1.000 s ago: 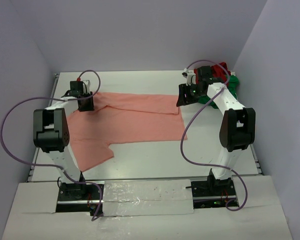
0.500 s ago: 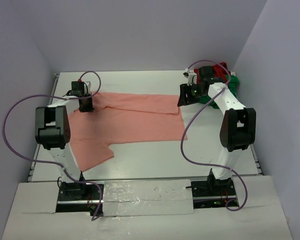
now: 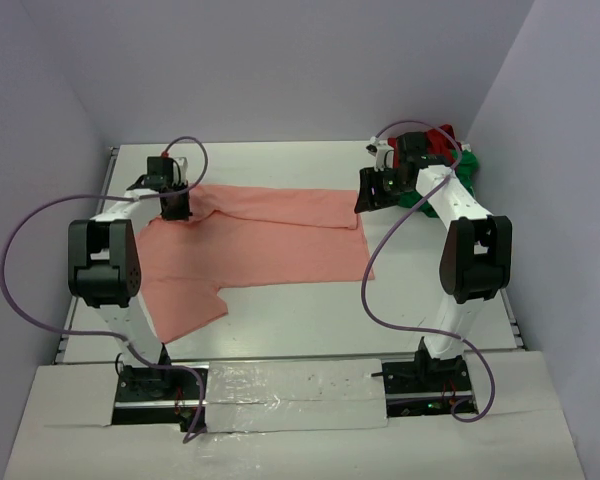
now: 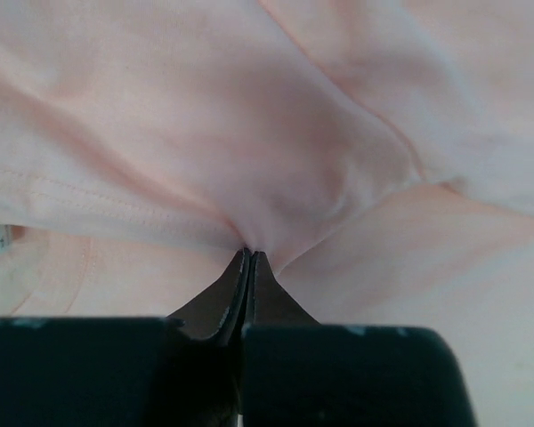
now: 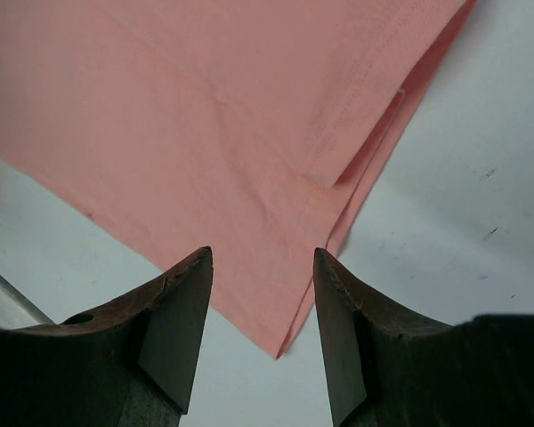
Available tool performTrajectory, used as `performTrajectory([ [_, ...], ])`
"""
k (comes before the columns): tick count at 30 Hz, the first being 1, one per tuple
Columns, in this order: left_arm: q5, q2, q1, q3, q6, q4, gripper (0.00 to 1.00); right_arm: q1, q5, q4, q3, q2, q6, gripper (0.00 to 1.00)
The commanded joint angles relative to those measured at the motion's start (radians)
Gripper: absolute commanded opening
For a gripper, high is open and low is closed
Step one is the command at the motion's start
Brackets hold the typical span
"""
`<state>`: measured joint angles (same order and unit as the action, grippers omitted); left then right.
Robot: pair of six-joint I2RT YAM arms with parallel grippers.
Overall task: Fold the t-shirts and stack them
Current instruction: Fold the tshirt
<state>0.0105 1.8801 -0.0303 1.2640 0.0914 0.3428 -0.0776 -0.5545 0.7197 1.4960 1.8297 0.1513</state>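
White table (image 3: 300,320), lilac walls (image 3: 280,70); left pincer (image 4: 249,256) pinching salmon shirt (image 3: 270,235); right pincer (image 5: 262,258) agape, seemingly empty.

The spread t-shirt (image 3: 270,240) lies flat on the table (image 3: 310,325) and covers its left and middle part. One sleeve reaches toward the near left. The left gripper (image 3: 175,208) sits at the shirt's far left corner, jaws pinched together on a raised fold of cloth. The right gripper (image 3: 366,190) stands over the shirt's far right corner, jaws apart, with the hem corner below and between them. The heaped t-shirts (image 3: 467,168) lie in the table's far right corner, behind the right gripper.
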Motion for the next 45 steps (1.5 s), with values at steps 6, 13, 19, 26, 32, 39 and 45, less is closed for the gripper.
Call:
performTrajectory([
  [6, -0.006, -0.124, -0.029, 0.104, -0.025, 0.119, 0.00, 0.007, -0.030, -0.016, -0.025, -0.040, 0.010, 0.57],
  [13, -0.006, -0.136, -0.049, 0.115, -0.038, 0.202, 0.00, 0.007, -0.019, -0.009, -0.028, -0.073, 0.022, 0.57],
  [19, -0.004, -0.165, -0.060, 0.071, -0.058, 0.234, 0.00, 0.009, -0.015, -0.005, -0.028, -0.086, 0.028, 0.57],
  [26, -0.006, -0.191, -0.069, 0.017, -0.081, 0.274, 0.18, 0.012, -0.008, 0.003, -0.026, -0.098, 0.030, 0.57],
  [32, -0.072, -0.197, -0.074, -0.061, -0.128, 0.242, 0.53, 0.013, -0.009, 0.014, -0.010, -0.104, 0.031, 0.57],
  [39, -0.202, -0.216, -0.068, -0.107, -0.119, 0.095, 0.56, 0.013, -0.013, 0.024, -0.005, -0.102, 0.036, 0.58],
  [45, -0.251, -0.245, 0.035, -0.104, -0.063, -0.060, 0.56, 0.016, -0.002, 0.020, -0.031, -0.109, 0.050, 0.58],
])
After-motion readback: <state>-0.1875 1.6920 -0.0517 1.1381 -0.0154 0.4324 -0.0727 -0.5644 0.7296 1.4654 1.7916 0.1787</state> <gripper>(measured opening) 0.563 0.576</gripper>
